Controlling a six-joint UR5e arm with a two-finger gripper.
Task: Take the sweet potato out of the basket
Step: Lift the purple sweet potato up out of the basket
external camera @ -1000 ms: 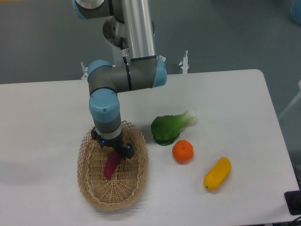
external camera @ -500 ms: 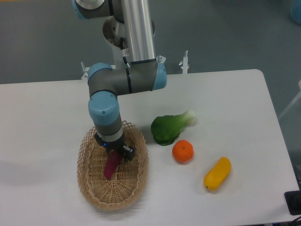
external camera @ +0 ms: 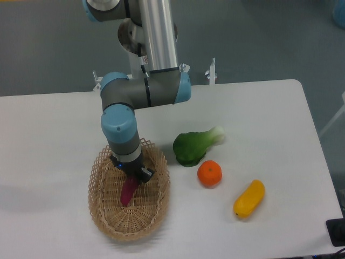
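- Gripper (external camera: 131, 176) is sitting low inside the basket (external camera: 108, 221), right on the upper end of the sweet potato (external camera: 128, 192); fingers are mostly hidden under the wrist, so can't tell how far open they are or whether they're actually clamping the tuber.
- Sweet potato is lying in the basket's middle, magenta, pointing lengthwise w/ its lower tapered end toward the near rim; top end is disappearing under the gripper.
- Basket is resting on the white table (external camera: 269, 108), left-front area, long axis running roughly away from the camera.
- Arm (external camera: 119, 127) is coming down almost vertically into the basket's far half, blue-capped joints stacked above it, silver upper link rising out of the top of view.
- Green leafy veg (external camera: 194, 145) is lying just right of the basket rim, pale stem pointing right; whether it's touching the rim isn't clear.
- Orange (external camera: 209, 174) is sitting just below-right of the veg, very close to it.
- Yellow oblong fruit (external camera: 249, 198) is lying further right and nearer the camera, tilted, apart from the orange.
- Dark object (external camera: 337, 232) is poking in at the bottom-right corner, mostly cut off.
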